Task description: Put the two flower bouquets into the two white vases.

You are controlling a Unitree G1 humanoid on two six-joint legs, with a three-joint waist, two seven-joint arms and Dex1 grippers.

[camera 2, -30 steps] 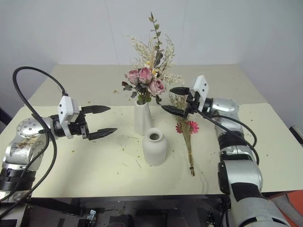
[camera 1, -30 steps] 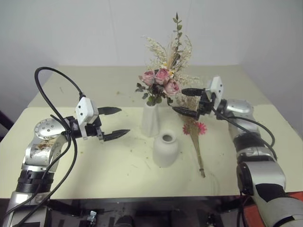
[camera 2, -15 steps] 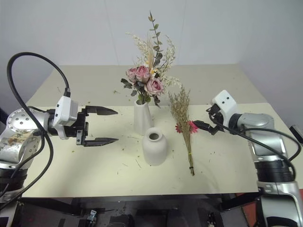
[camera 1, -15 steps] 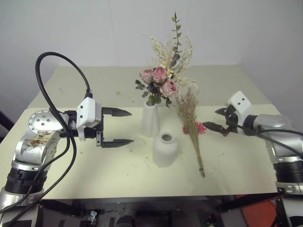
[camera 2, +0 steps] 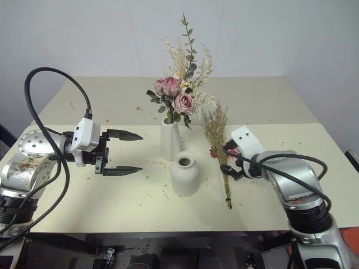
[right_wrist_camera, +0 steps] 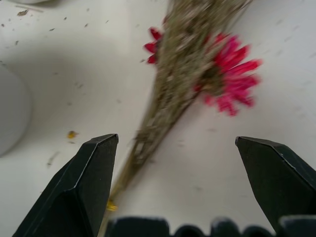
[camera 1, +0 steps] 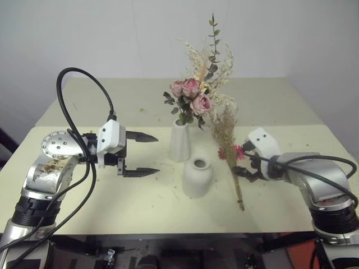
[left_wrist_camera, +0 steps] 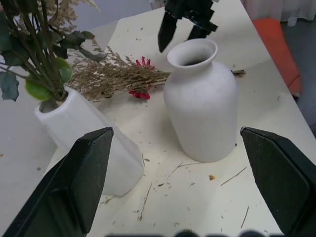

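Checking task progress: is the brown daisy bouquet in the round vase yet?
No, the brown daisy bouquet lies flat on the table, right of the empty round vase.

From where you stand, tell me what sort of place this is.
Probably a robot test room, not a home: a plain cream table against bare white walls, littered with dried flower bits, holding just two white vases and two bouquets.

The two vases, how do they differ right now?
The tall vase is a narrow cone; the round vase is shorter and bulbous with a small neck. The tall vase holds the rose bouquet; the round vase is empty. Both are matte white, upright on the table.
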